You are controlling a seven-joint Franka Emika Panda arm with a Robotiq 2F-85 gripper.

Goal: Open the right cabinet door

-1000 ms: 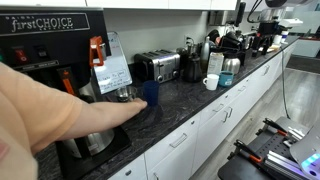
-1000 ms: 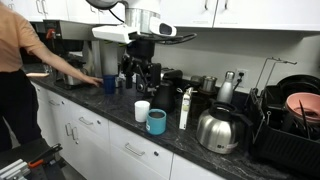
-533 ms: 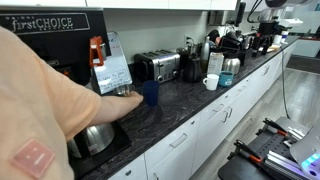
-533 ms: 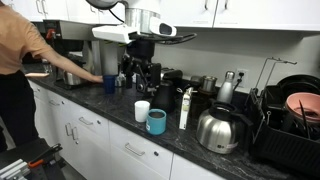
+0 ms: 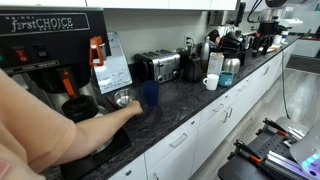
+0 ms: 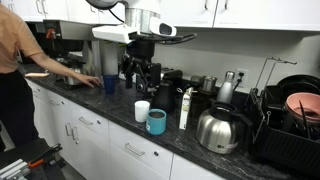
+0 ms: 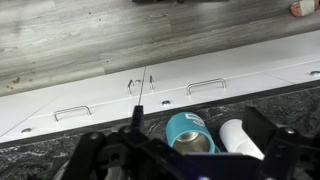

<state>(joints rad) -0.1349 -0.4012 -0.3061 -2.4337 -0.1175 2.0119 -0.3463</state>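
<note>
White upper cabinet doors (image 6: 245,12) run along the wall above the counter. White lower cabinet fronts (image 6: 135,150) with metal handles sit under it. In the wrist view two lower doors meet at a pair of thin handles (image 7: 140,82), with drawer handles (image 7: 205,86) to either side. My gripper (image 6: 140,76) hangs open and empty above the dark counter. It holds no handle. In the wrist view its dark fingers (image 7: 272,150) spread wide over a teal mug (image 7: 188,135) and a white cup (image 7: 240,140).
A person (image 6: 18,60) stands at the counter's end and reaches an arm (image 5: 60,140) to a steel cup (image 5: 124,98) beside a blue cup (image 5: 150,93). A toaster (image 5: 157,67), a kettle (image 6: 218,130) and a dish rack (image 6: 290,120) crowd the counter (image 5: 190,100).
The person's arm has shifted by the steel cup near the coffee machine. My arm and gripper have not moved.
</note>
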